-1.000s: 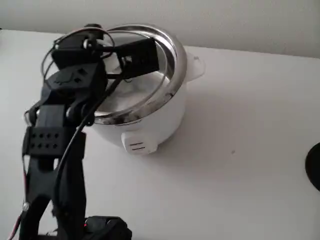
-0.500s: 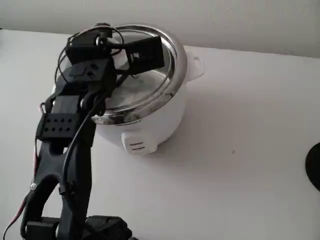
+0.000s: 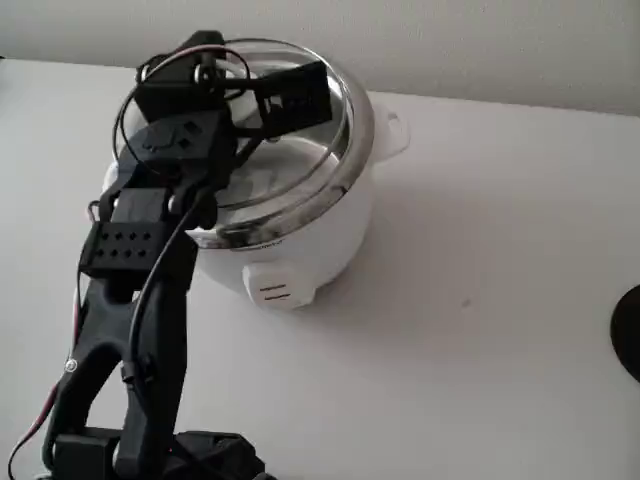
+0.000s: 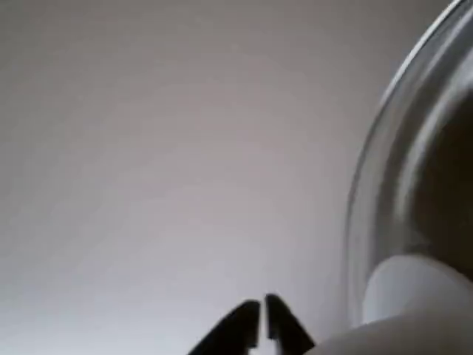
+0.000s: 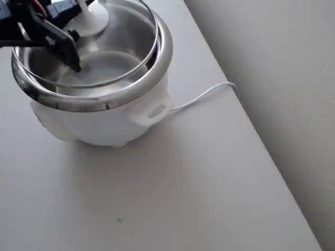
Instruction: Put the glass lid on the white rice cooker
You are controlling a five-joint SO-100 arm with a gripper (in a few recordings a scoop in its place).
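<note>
Now the glass lid [image 3: 250, 130] sits more tilted over the white rice cooker [image 3: 310, 250] than half a second ago, and the black arm [image 3: 150, 290] has moved toward 12 o'clock in the fixed view, and the lid leaves the steel rim [image 3: 360, 130] uncovered at the near side and the right. We judge that the placing is nearly done; only the last lowering and the release remain.

In the overhead view the lid's metal edge [image 5: 152, 49] lies just inside the rim at 3 o'clock, and the white knob [image 5: 91, 18] stands near 12 o'clock of the pot. The lid does not yet rest on the rim all around but is raised at the far side.

The gripper [image 4: 260, 325] shows in the wrist view with its two fingers [image 4: 236, 329] pressed together at their tips, with nothing visible between the tips. In the overhead view the black fingers reach over the glass beside the knob, but we cannot tell if they clamp it.

We count one lid, one cooker, one arm and one thin white cable [image 5: 204, 94] on the pale worktop [image 3: 480, 330].
</note>
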